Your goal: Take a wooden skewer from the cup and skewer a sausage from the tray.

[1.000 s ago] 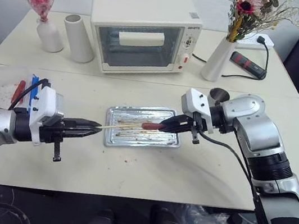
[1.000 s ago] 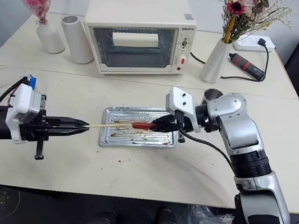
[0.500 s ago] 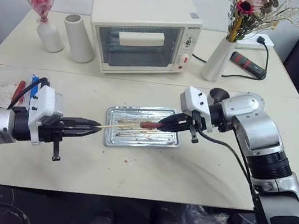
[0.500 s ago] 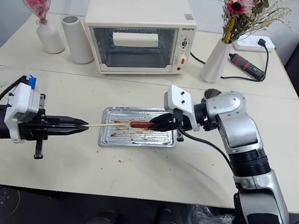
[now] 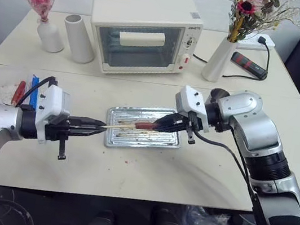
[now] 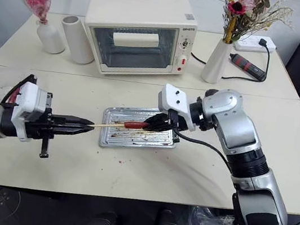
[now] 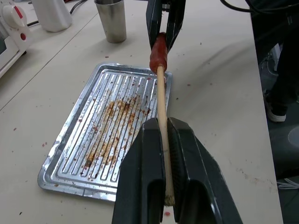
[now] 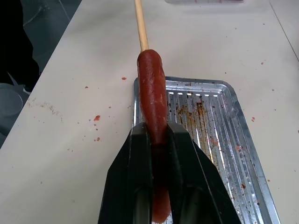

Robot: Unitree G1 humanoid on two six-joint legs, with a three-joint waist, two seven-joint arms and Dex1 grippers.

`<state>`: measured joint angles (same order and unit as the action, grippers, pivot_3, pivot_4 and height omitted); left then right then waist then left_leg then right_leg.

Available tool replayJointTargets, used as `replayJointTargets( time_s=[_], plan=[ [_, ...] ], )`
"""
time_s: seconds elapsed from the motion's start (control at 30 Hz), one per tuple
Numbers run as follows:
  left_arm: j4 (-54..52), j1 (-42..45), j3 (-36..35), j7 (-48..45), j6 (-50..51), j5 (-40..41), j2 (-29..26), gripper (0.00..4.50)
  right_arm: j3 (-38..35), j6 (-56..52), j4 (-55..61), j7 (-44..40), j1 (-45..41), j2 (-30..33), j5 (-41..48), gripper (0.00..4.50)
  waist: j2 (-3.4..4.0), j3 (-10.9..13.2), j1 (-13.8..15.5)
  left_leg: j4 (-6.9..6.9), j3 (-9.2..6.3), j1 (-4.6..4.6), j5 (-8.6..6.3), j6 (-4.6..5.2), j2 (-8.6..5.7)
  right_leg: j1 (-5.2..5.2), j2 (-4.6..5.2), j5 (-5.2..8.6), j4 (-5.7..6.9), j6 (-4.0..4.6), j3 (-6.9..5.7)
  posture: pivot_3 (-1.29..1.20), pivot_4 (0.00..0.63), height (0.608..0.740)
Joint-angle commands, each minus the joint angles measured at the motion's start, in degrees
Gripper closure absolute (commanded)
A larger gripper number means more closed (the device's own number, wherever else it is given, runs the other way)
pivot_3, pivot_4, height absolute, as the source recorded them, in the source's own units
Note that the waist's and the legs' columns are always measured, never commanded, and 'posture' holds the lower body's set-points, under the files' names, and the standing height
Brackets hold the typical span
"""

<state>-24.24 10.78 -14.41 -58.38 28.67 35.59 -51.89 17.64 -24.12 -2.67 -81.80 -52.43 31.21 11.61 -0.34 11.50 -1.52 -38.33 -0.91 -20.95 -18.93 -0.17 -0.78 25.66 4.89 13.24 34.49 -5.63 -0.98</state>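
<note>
My left gripper (image 5: 102,125) is shut on the near end of the wooden skewer (image 7: 161,107), which it holds level over the tray (image 5: 142,141), pointing right. Facing it, my right gripper (image 5: 159,126) is shut on a reddish sausage (image 8: 153,88) held above the tray. The skewer's tip meets the sausage's free end (image 7: 158,51) and looks pushed into it. The ribbed, grease-stained tray (image 7: 93,140) lies on the table below both. The metal cup (image 7: 110,21) stands behind the tray, by my right arm.
A white toaster oven (image 5: 143,31) stands at the back, with a white cylinder (image 5: 79,38) and a white vase (image 5: 50,35) to its left and a flower vase (image 5: 218,59) to its right. A clear plastic box (image 5: 5,87) sits by my left arm.
My right gripper has shifted a little to the left with the sausage, closing the gap to the skewer's tip. The left gripper has shifted a little to the right.
</note>
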Motion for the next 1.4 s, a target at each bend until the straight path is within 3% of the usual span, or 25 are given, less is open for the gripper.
replayJointTargets(
  time_s=[0.03, 0.23, 0.5, 0.7, 0.9, 1.0, 1.13, 1.33, 1.4],
  plan=[
    [0.19, 2.13, 2.16, 0.60, -1.40, -1.33, 0.86, 4.50, 0.89, 1.00, 4.93, -0.66, -1.90, -2.07, 2.20, 4.32, 0.00, 0.00, -0.04, 0.00, 0.01, 0.00, 0.00, 0.00, 0.00, 0.00, 0.00, 0.00, 0.00, 0.00, 0.00, 0.00, 0.150, 0.740],
    [0.76, 1.87, 2.17, 1.28, -2.11, -2.40, 1.89, 4.50, 0.58, 0.62, 4.35, 0.32, -2.28, -2.79, 2.09, 4.32, 0.00, 0.00, -0.06, 0.00, 0.02, 0.00, 0.00, -0.01, 0.01, 0.01, -0.05, 0.00, 0.00, 0.00, 0.02, 0.00, 0.150, 0.740],
    [-1.84, -5.46, -4.65, 6.95, -1.99, -2.83, 4.14, 4.50, -2.78, 0.01, 1.59, 5.02, -2.96, -2.68, 0.58, 1.95, 0.00, 0.00, -0.05, -0.01, 0.04, -0.01, 0.00, -0.01, 0.08, 0.03, -0.07, 0.00, -0.01, 0.00, 0.07, 0.00, 0.150, 0.740],
    [-5.59, -13.92, -16.57, 20.15, -0.68, -5.43, 10.04, 4.50, -9.65, -5.46, 0.37, 12.82, -4.63, -2.46, 3.41, 1.95, -0.06, -0.04, 0.04, 0.01, 0.04, -0.02, -0.01, -0.02, 0.13, 0.10, -0.06, 0.00, 0.01, 0.01, 0.13, 0.00, 0.150, 0.740],
    [-7.71, -19.82, -27.35, 32.70, 1.29, -8.84, 16.14, 4.50, -16.74, -17.88, 6.73, 19.89, -2.78, -3.35, 11.63, 1.95, -0.08, -0.05, 0.14, 0.01, 0.01, -0.07, -0.03, -0.02, 0.17, 0.07, 0.04, 0.00, -0.05, 0.03, 0.18, 0.00, 0.150, 0.740],
    [-4.94, -20.22, -32.07, 38.98, 1.88, -12.41, 17.29, 4.50, -17.96, -23.32, 10.62, 20.70, -1.26, -2.46, 15.97, 1.38, -0.09, -0.05, 0.11, 0.02, -0.03, -0.07, -0.03, -0.02, 0.17, 0.08, 0.26, 0.00, -0.06, 0.04, 0.11, 0.00, 0.150, 0.740],
    [-1.08, -20.52, -34.51, 42.72, 2.76, -15.24, 16.81, 4.50, -17.83, -25.89, 14.10, 21.39, -0.12, -1.18, 18.89, 0.05, -0.09, -0.05, 0.01, 0.02, 0.04, -0.01, -0.03, -0.01, 0.15, 0.07, 0.21, 0.00, -0.07, 0.05, 0.04, 0.00, 0.150, 0.740],
    [7.34, -19.57, -33.84, 42.43, 3.76, -16.81, 13.77, 4.50, -17.55, -27.43, 17.37, 20.83, 0.65, 0.89, 23.10, 0.02, -0.24, -0.14, 0.07, 0.02, 0.00, 0.02, -0.03, 0.01, 0.09, 0.07, 0.05, 0.01, -0.09, 0.05, 0.03, 0.00, 0.150, 0.740],
    [9.10, -18.49, -33.54, 43.37, 4.72, -17.05, 13.34, 3.92, -17.19, -27.03, 17.43, 21.36, 0.64, 1.03, 23.30, 0.00, -0.28, -0.17, 0.07, 0.02, 0.01, 0.01, -0.03, 0.01, 0.09, 0.07, 0.16, 0.01, -0.10, 0.05, 0.04, 0.00, 0.150, 0.740]
  ],
)
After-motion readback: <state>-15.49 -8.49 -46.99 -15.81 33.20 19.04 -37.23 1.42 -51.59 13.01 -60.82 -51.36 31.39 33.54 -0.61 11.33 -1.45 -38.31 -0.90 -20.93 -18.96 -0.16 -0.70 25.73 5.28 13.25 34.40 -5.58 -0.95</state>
